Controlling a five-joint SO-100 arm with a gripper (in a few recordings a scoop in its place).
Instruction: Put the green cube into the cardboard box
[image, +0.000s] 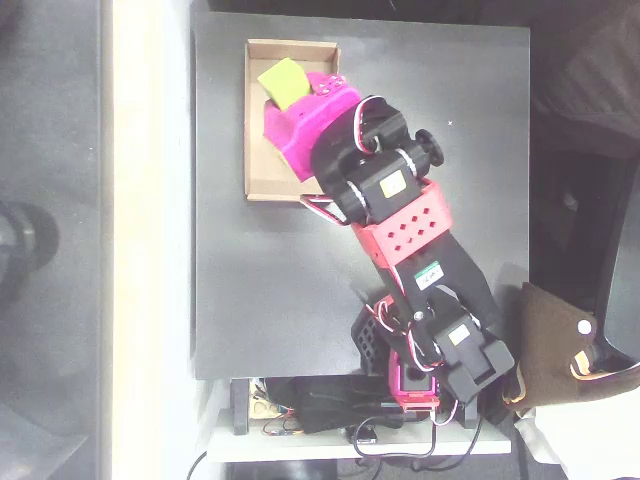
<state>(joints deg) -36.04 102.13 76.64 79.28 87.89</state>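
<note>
The dark surface (250, 300) carries the cardboard box (256, 150) at its far left part, a shallow tan tray with low walls, open at the top. Over the far half of this box hangs the magenta pincer (290, 108), and at its tip sits a lime-yellow square (283, 82). This square is the green cube, not a coloured face of the pincer, so the fingers are spread around it, not pressed together, though from above I cannot tell whether it is pinched there. The cube is above the floor of the box, inside the line of its walls. I judge the cube to be light and stiff, with plain flat faces that may be a little slippery, and not fragile. The best hold would be on two opposite flat sides, near their middle, with light pressure. To the right, the black and red arm (400, 220) reaches back to the near edge.
</note>
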